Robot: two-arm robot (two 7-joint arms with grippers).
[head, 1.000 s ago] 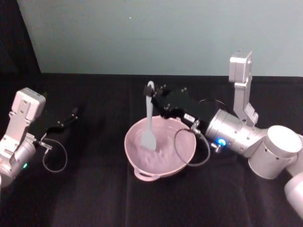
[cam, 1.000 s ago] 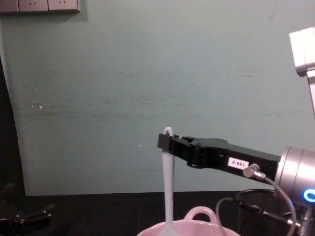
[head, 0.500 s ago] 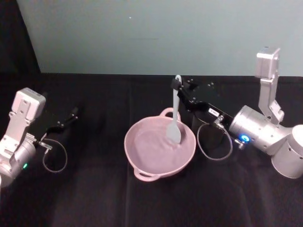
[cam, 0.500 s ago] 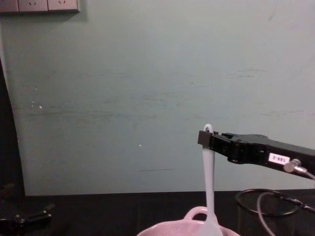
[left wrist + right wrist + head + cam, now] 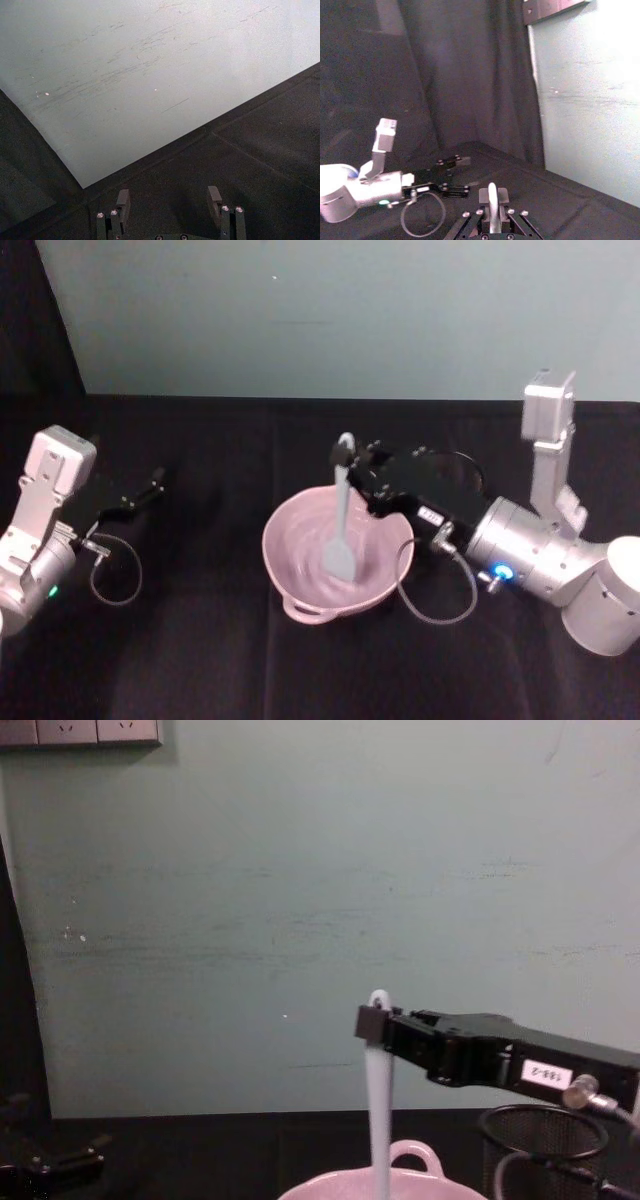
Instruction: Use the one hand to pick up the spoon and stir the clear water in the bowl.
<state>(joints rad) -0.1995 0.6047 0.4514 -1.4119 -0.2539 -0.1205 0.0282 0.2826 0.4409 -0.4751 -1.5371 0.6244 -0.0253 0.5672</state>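
A black-draped worktop (image 5: 200, 660) stands before a pale green wall. The right pincer (image 5: 350, 462), reaching in over the pink bowl (image 5: 285, 545), is clamped on the top of the spoon (image 5: 340, 525). The spoon hangs upright below it, with its paddle head down inside the bowl. A black mesh cup (image 5: 540, 1145) stands right of the bowl. The left pincer (image 5: 148, 486) rests at the worktop's left, fingers apart.

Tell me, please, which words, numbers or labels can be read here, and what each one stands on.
"188-2": white label on the side of the right pincer, which holds the spoon; read in the chest view.
In the head view that label is too small to read.
Left pincer, parked at the left: no text visible.
No other text is legible.
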